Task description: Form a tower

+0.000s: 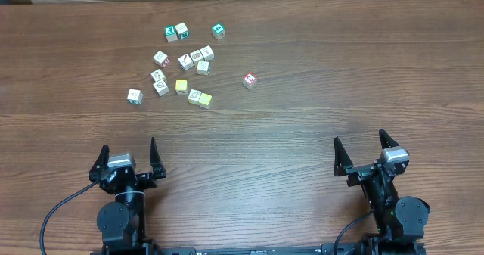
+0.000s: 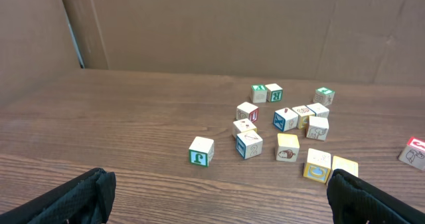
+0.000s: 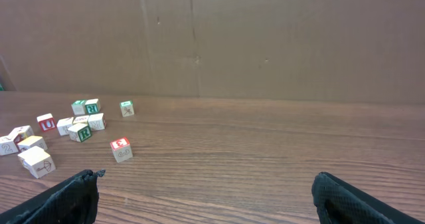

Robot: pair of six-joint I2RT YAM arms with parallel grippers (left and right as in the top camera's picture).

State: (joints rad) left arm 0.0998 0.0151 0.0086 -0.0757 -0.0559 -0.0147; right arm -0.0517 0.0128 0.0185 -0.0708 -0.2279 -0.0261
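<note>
No tower is in view. Several small wooden picture cubes [image 1: 184, 64] lie loose and single on the far left half of the table [image 1: 302, 119], among them two yellow ones [image 1: 200, 98]. A red-topped cube [image 1: 249, 80] sits apart to their right, and shows as the red-topped cube [image 3: 120, 149] in the right wrist view. My left gripper [image 1: 128, 145] is open at the near left edge, well short of the cubes and holding nothing. My right gripper [image 1: 359, 138] is open and holding nothing at the near right. In the left wrist view a green-lettered cube [image 2: 201, 150] is nearest my left gripper [image 2: 219, 197].
A brown cardboard wall [image 2: 212, 24] closes off the far side of the table. A black cable [image 1: 57, 209] loops beside the left arm's base. Bare wood lies between both grippers and the cubes.
</note>
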